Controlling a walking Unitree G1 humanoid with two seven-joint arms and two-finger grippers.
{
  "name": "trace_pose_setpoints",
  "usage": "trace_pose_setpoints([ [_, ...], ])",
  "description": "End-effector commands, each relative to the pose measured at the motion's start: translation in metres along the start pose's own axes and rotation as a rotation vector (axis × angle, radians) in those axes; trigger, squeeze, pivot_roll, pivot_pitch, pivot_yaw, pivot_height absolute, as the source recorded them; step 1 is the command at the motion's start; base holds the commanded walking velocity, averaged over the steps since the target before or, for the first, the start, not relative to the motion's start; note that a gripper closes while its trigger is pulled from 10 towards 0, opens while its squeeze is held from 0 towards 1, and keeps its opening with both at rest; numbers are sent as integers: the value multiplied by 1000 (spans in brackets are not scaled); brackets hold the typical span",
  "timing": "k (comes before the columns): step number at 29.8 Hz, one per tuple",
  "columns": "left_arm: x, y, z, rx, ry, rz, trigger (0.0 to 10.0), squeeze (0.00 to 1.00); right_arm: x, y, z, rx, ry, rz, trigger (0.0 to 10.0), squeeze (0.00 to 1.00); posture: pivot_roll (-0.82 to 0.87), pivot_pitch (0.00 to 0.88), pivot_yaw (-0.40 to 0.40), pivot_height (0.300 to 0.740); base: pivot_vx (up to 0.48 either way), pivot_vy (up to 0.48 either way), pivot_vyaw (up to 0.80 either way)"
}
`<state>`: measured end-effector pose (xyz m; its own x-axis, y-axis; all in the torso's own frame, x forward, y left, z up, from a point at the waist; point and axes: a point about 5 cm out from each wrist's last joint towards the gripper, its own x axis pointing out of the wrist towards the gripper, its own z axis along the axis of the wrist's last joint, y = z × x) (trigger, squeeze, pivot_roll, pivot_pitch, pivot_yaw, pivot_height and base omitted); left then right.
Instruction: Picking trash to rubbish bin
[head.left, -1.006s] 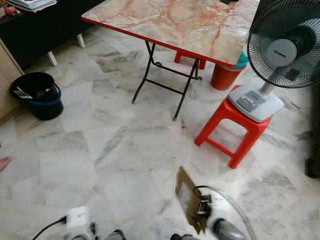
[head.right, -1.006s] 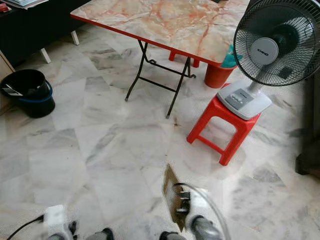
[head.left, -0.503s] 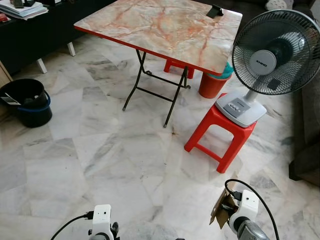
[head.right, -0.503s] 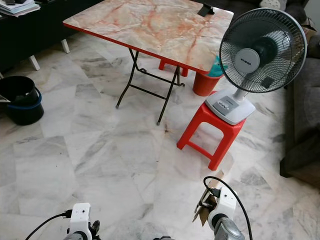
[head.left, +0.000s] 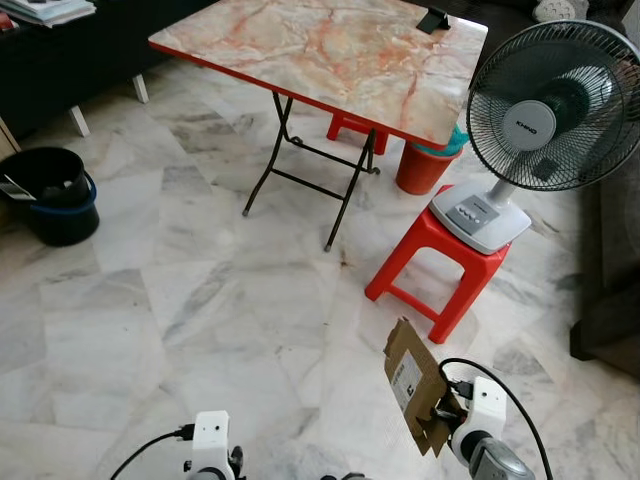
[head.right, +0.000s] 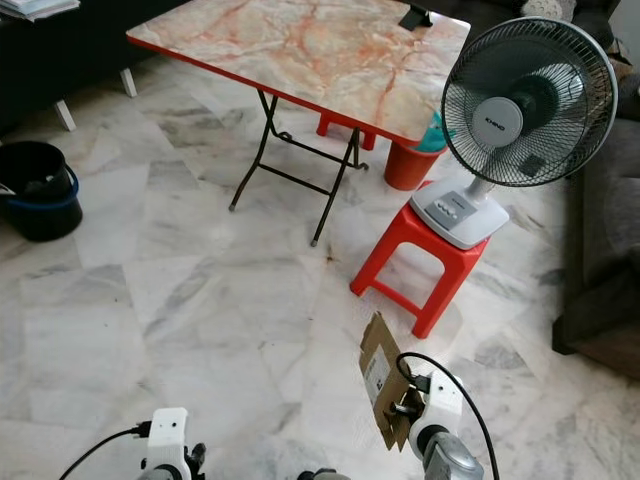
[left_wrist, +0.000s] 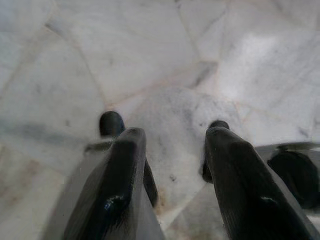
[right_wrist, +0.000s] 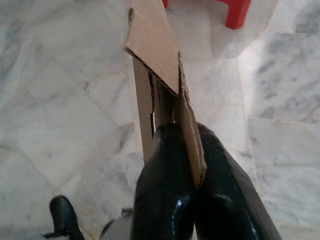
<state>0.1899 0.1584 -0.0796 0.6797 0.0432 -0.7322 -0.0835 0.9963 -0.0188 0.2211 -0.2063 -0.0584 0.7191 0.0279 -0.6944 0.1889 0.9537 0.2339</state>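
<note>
A flattened brown cardboard box (head.left: 413, 385) with a white label stands up in front of me at the lower right, held by my right gripper (right_wrist: 184, 145), which is shut on its lower edge. The same cardboard (right_wrist: 155, 47) rises from between the black fingers (right_wrist: 165, 185) in the right wrist view. A black rubbish bin (head.left: 48, 193) with a blue rim stands on the floor at the far left. My left gripper (left_wrist: 170, 145) hangs low over the marble floor, open, with nothing between its fingers.
A folding table (head.left: 330, 50) with a marble-pattern top stands ahead. To its right a white fan (head.left: 545, 110) sits on a red stool (head.left: 440, 265), with an orange bucket (head.left: 425, 168) behind. A dark sofa (head.left: 610, 290) lines the right edge.
My right gripper has lifted the cardboard higher, so it now stands tall in front of me. The camera has shifted slightly.
</note>
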Motion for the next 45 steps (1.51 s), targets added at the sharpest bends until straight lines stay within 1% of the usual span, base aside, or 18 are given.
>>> trace_pose_setpoints([
  [1,-6,1,-20,-1,56,20,10000,0,-2,-5,-4,-10,21,-14,10000,0,-22,177,-197,740,0,0,0],
  [5,-14,11,-39,-8,95,58,10000,0,-2,-2,-9,-8,31,-13,10000,0,-1,182,-182,740,0,0,0],
  [10,-16,16,-43,21,103,55,10000,0,-3,-3,-13,2,33,-25,10000,0,-5,189,-151,740,0,0,0],
  [14,-14,19,-37,58,90,44,10000,0,-5,-7,-14,26,17,-53,10000,0,-23,188,-111,740,0,0,0],
  [18,-10,18,-26,105,66,20,10000,0,-8,-15,-19,83,2,-95,10000,0,-35,179,-67,740,0,0,0],
  [21,-9,19,-26,110,64,17,10000,0,-9,-16,-21,88,1,-99,10000,0,-35,179,-67,740,0,0,0],
  [22,-8,17,-21,119,54,7,10000,0,-10,-18,-23,97,2,-112,10000,0,-51,170,-36,740,0,0,0],
  [24,-5,13,-14,140,36,-15,10000,0,-13,-22,-27,123,0,-138,10000,0,-60,167,-26,740,0,0,0],
  [25,-3,8,-9,161,25,-39,10000,0,-15,-25,-29,149,-7,-153,10000,0,-74,160,-21,740,0,0,0],
  [30,-1,0,-4,186,15,-69,10000,0,-17,-31,-31,165,-22,-171,10000,0,-112,151,-4,740,0,0,0],
  [34,-1,-13,-3,227,4,-112,10000,0,-17,-36,-17,163,-89,-171,10000,0,-175,142,34,740,0,0,0],
  [35,-1,-13,-3,227,4,-112,10000,0,-17,-36,-17,163,-89,-171,10000,0,-175,142,34,740,0,0,0],
  [37,0,-20,4,247,-36,-127,10000,0,-13,-36,6,134,-174,-157,10000,0,-236,144,52,740,0,0,0],
  [39,2,-22,11,233,-58,-124,10000,0,-12,-33,23,95,-244,-138,10000,0,-280,151,51,740,0,0,0],
  [40,2,-23,14,229,-68,-124,10000,0,-11,-32,31,87,-277,-126,10000,0,-282,154,42,740,0,0,0],
  [42,3,-26,16,236,-72,-124,10000,0,-11,-33,37,101,-303,-122,10000,0,-254,143,22,740,0,0,0],
  [43,4,-28,22,226,-92,-110,10000,0,-11,-31,46,82,-336,-101,10000,0,-219,142,-5,740,0,0,0],
  [45,5,-29,30,213,-123,-92,10000,0,-9,-25,51,52,-344,-72,10000,0,-200,172,-49,740,0,0,0],
])
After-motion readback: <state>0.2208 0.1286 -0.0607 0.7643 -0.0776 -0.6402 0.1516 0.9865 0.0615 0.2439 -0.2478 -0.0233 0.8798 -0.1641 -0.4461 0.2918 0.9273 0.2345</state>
